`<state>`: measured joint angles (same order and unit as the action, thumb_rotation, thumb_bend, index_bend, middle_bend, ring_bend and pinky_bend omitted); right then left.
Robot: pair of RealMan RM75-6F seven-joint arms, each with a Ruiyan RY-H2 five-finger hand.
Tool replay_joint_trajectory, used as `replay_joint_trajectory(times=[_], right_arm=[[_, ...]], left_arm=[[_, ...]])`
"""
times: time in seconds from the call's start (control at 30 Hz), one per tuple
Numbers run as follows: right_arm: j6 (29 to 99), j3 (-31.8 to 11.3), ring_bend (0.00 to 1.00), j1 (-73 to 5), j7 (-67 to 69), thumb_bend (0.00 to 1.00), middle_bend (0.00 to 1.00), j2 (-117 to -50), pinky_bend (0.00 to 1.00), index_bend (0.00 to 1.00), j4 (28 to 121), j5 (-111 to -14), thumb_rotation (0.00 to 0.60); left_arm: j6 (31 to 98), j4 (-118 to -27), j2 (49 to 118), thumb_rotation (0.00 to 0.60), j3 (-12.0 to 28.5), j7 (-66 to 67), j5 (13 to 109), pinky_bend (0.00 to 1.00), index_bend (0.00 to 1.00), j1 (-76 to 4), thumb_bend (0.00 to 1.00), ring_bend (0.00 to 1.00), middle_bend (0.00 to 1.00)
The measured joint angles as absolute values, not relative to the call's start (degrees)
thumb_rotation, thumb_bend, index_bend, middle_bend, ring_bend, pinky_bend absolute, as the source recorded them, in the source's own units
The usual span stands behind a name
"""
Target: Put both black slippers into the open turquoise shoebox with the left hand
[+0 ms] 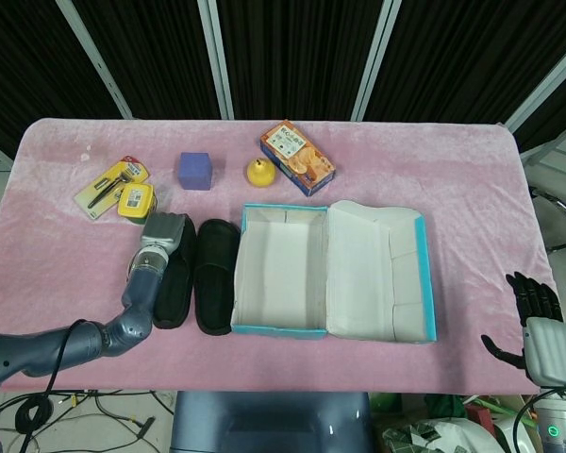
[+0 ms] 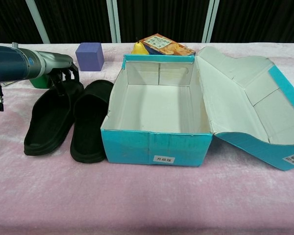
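Left hand is down at the toe end of the outer slipper, its dark fingers curled down onto the toe strap in the chest view, though whether they actually clamp the strap or merely rest on it cannot be told from here. That slipper lies flat on the pink desk, long edge right alongside the inner slipper, the two touching or very nearly so. The inner slipper in turn sits just beside the left wall of the turquoise shoebox, so there is hardly any gap on that side. The box stands open, its white floor bare, lid folded out flat to the right and taking up the desk there. Behind the slippers there is a bit of free cloth before the purple cube, the yellow-lidded green tub and the carded tool pack, the tub sitting close to the hand's back edge. Further along the far side are the yellow pear and the snack box, both apart from the shoebox's rear wall. Right hand hangs off the desk's near right corner, fingers spread and holding nothing, well apart from everything.
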<state>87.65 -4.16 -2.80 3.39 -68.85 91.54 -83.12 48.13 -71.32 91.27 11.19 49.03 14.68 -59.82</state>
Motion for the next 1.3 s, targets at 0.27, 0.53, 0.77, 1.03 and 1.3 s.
replay_joint_trajectory(times=[0.27, 0.53, 0.77, 1.03, 1.3], right_arm=[[87.6, -4.4, 0.0, -2.8, 3.4, 0.11, 0.05, -68.9, 0.0, 0.05, 91.6, -83.3, 0.6], [87.6, -4.6, 0.0, -2.9, 3.6, 0.11, 0.05, -69.0, 0.0, 0.05, 91.4, -83.7, 0.6], [87.1, -4.6, 0.0, -3.1, 3.8, 0.11, 0.05, -69.3, 0.0, 0.05, 91.1, -84.0, 0.6], [87.9, -4.5, 0.0, -2.7, 4.6, 0.11, 0.05, -69.1, 0.0, 0.05, 91.1, -84.7, 0.6], [88.6, -4.3, 0.0, -2.1, 5.1, 0.11, 0.05, -68.9, 0.0, 0.05, 91.1, -85.2, 0.6]], left_arm=[[49.9, -78.2, 85.6, 0.6, 12.2, 39.5, 25.8, 0.48, 0.37, -55.7, 0.07, 0.46, 0.46], [47.9, -86.1, 77.4, 0.6, 14.1, 26.2, 36.3, 0.51, 0.39, -50.6, 0.07, 0.46, 0.47], [44.9, -90.7, 74.7, 0.6, 18.3, 9.5, 45.5, 0.52, 0.35, -46.7, 0.07, 0.44, 0.44], [41.0, -94.6, 78.7, 0.6, 23.3, -7.0, 56.8, 0.51, 0.34, -46.2, 0.07, 0.43, 0.43], [45.4, -91.9, 88.4, 0.6, 25.4, -7.7, 58.9, 0.5, 0.34, -50.3, 0.07, 0.42, 0.44]])
